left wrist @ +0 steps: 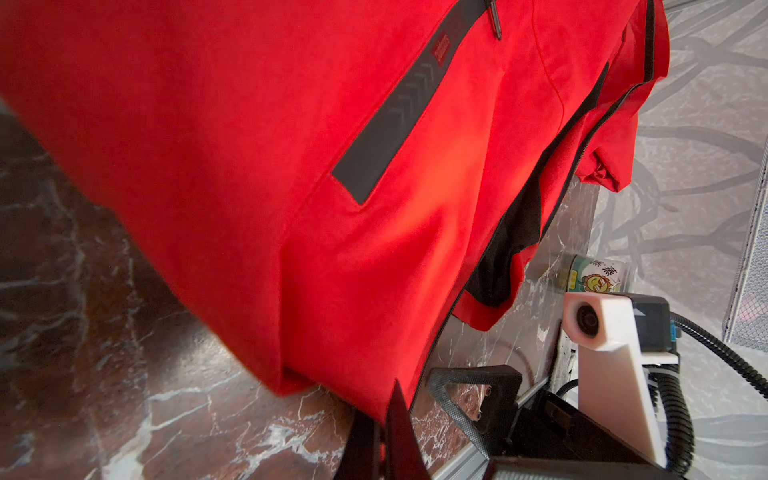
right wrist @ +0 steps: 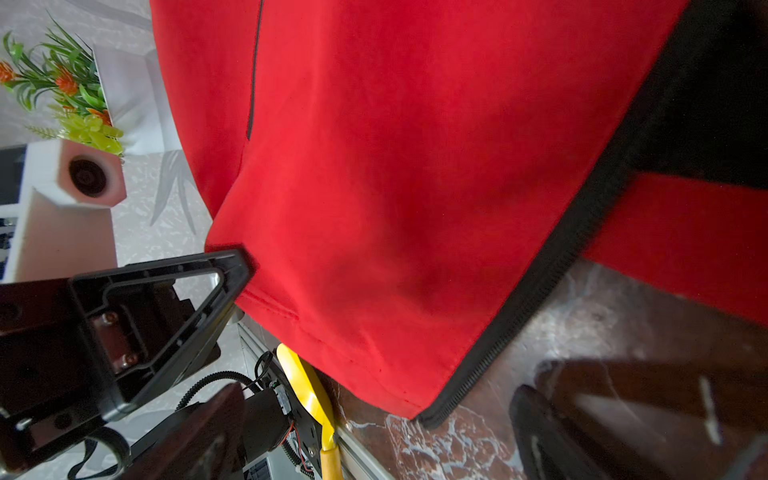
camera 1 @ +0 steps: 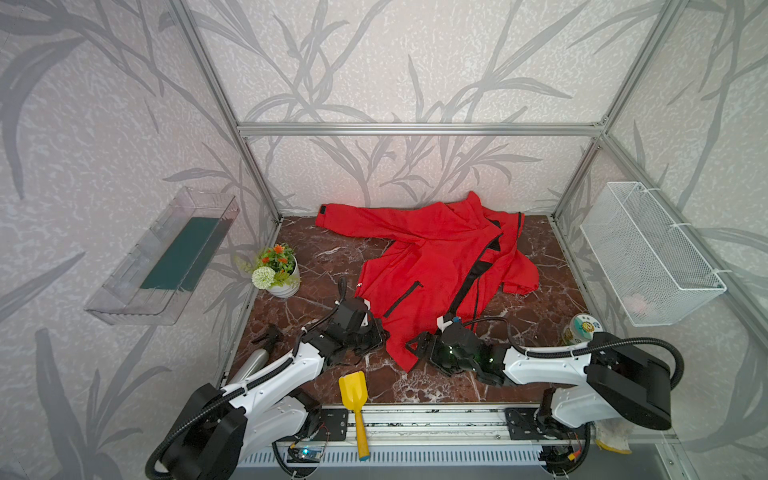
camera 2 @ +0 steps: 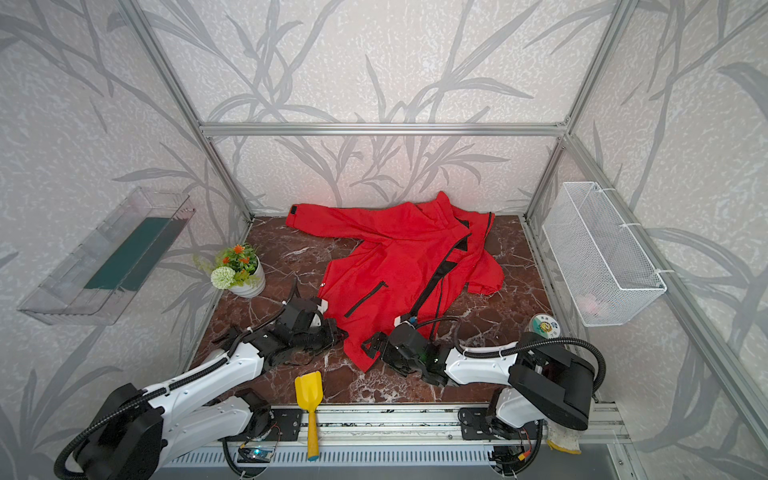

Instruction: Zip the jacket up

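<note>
The jacket [camera 1: 436, 266] sprawls unzipped on the table [camera 1: 324, 257]; its cloth looks soft, light and slippery, likely to bunch; the left hand [camera 1: 380, 332] pinches the near hem corner; the right hand [camera 1: 415, 351] gapes wide, empty, by the front zipper [right wrist: 540, 299] bottom end; I'd grip there.

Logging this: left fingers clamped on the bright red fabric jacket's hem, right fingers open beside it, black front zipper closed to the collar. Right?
Wrong on one point: the black front zipper is undone; a top view shows the bright red fabric jacket parted, black lining exposed. The left fingers do clamp its hem; the right fingers stand open beside it.
</note>
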Robot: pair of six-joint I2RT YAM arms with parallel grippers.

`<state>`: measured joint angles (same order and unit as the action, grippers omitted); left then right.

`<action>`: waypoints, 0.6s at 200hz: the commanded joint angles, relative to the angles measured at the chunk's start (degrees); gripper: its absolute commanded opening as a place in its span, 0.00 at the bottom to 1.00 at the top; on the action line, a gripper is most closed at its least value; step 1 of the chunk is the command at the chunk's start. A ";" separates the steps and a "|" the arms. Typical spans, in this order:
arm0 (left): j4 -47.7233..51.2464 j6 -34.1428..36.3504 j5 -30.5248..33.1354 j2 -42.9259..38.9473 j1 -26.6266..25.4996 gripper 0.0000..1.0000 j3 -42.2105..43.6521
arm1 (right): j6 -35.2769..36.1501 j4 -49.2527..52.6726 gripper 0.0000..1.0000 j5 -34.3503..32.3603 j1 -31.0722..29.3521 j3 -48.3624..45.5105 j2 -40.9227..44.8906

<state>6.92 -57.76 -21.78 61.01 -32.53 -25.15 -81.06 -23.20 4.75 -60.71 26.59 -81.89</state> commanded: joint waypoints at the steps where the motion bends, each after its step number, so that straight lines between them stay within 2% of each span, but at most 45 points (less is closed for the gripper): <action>1: 2.11 -1.26 -1.33 -1.04 -0.16 0.00 -2.10 | -0.36 -4.96 0.99 -0.95 -0.55 -1.51 -0.77; 120: 3.38 -3.24 -1.01 -5.07 -0.15 0.00 -0.96 | 1.66 -22.82 0.99 -1.74 -0.57 -4.43 -2.69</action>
<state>8.82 -60.10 -22.41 57.32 -32.51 -25.39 -80.79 -39.79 3.97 -60.86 22.98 -84.36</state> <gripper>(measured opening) 0.045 0.990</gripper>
